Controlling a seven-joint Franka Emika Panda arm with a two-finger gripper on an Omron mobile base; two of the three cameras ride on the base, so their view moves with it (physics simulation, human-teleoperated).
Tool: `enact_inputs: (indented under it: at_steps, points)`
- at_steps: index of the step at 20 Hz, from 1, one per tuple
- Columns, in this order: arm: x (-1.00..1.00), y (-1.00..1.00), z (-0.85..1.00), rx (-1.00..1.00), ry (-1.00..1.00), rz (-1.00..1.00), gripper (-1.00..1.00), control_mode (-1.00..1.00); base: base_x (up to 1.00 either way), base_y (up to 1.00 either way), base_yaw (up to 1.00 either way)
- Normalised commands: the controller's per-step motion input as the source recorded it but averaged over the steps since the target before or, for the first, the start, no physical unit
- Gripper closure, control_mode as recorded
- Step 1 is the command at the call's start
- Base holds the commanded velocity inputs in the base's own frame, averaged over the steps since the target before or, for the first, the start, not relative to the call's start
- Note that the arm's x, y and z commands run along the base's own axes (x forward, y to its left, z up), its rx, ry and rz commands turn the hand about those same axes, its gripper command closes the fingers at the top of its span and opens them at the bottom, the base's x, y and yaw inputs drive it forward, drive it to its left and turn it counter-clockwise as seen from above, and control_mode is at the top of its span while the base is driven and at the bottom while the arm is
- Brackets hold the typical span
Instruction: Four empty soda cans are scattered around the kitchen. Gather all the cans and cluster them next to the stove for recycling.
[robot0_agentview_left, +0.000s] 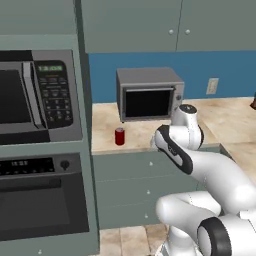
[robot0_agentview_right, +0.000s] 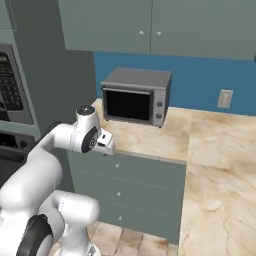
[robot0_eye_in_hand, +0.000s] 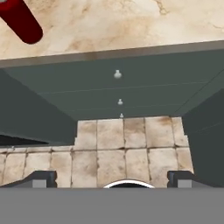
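Observation:
One red soda can (robot0_agentview_left: 119, 136) stands upright on the beige counter (robot0_agentview_left: 105, 125), in front of the left corner of a small silver oven. In the hand view the same red can (robot0_eye_in_hand: 19, 19) lies at the top left, well away from my fingertips. My gripper (robot0_eye_in_hand: 113, 179) is open with nothing between its two dark fingertips (robot0_eye_in_hand: 43, 178). It hangs off the counter's front edge and looks down past the drawer fronts at the tiled floor. My hand (robot0_agentview_right: 106, 144) sits above counter height, to the right of the can. The stove is out of view.
A silver countertop oven (robot0_agentview_right: 135, 97) stands against the blue wall. A tall cabinet with a built-in microwave (robot0_agentview_left: 40, 95) and oven (robot0_agentview_left: 40, 200) rises at the left. Grey drawers (robot0_eye_in_hand: 118, 87) run below the counter, which turns a corner at the right (robot0_agentview_right: 220, 190).

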Motion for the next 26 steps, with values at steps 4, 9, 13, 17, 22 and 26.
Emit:
enact_inputs:
  at_steps: [4, 9, 13, 17, 22, 26]
  points:
    - [0.00, 0.00, 0.00, 0.00, 0.00, 0.00, -1.00, 1.00, 0.44, -0.37, 0.00]
    - [0.00, 0.00, 0.00, 0.00, 0.00, 0.00, -1.00, 1.00, 0.55, -0.21, 0.01]
    - [0.00, 0.00, 0.00, 0.00, 0.00, 0.00, -1.00, 1.00, 0.52, -0.16, 0.00]
    - [0.00, 0.00, 0.00, 0.00, 0.00, 0.00, -1.00, 1.00, 0.41, -0.16, 0.00]
    - [0.00, 0.00, 0.00, 0.00, 0.00, 0.00, -1.00, 1.00, 0.00, -0.03, 0.00]
    - [0.00, 0.00, 0.00, 0.00, 0.00, 0.00, -1.00, 1.00, 0.00, 0.00, 0.00]
